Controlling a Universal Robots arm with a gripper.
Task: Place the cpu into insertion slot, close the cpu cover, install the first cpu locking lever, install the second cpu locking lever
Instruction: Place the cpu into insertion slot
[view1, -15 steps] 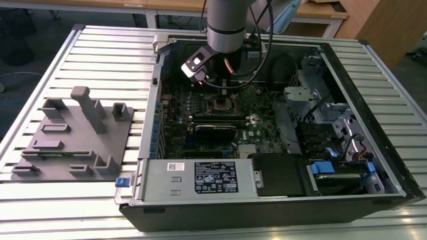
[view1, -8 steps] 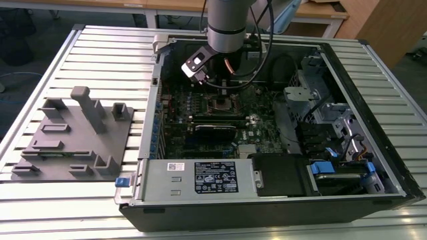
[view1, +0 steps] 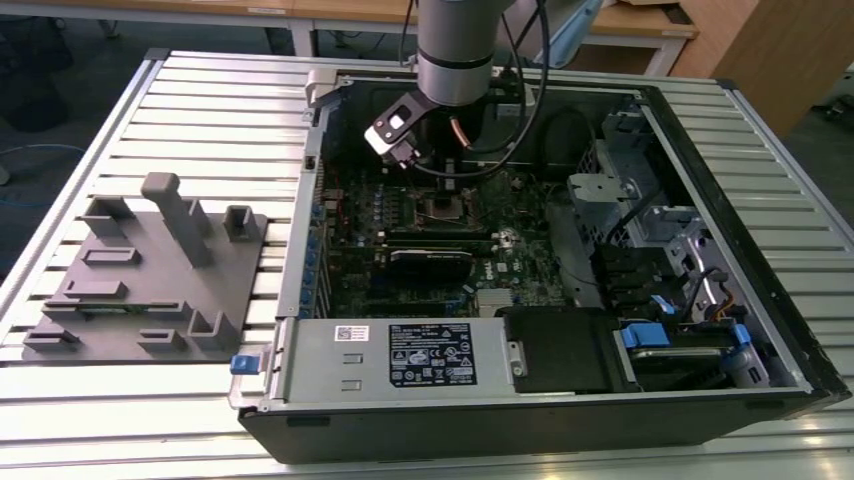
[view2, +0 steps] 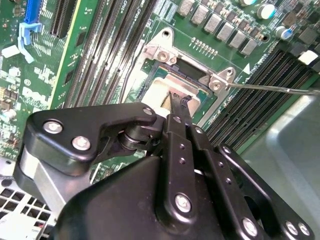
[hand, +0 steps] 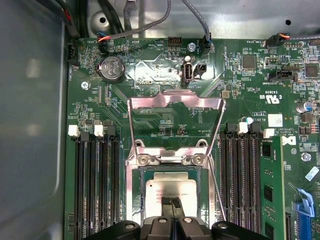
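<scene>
The cpu (hand: 172, 189) is a pale metal-topped square lying flat inside the insertion slot (hand: 132, 197), whose silver rim frames it. In the second wrist view the cpu (view2: 159, 91) shows just beyond my fingertips. My gripper (hand: 172, 202) is shut, its two thin black fingers together with their tips right at the chip's top, as also seen in the second wrist view of the gripper (view2: 180, 99). The cpu cover (hand: 175, 106) stands swung open beyond the socket, board visible through its window. A thin locking lever (view2: 275, 89) sticks out sideways, unlatched. In the exterior view the arm (view1: 454, 60) hangs over the socket (view1: 443, 208).
Long black memory slots (hand: 95, 185) flank the socket on both sides, with a green card (hand: 270, 192) in one. The open computer case (view1: 747, 250) encloses the board, with a power supply (view1: 400, 355) at its front. A grey fixture block (view1: 147, 270) sits at the exterior view's left.
</scene>
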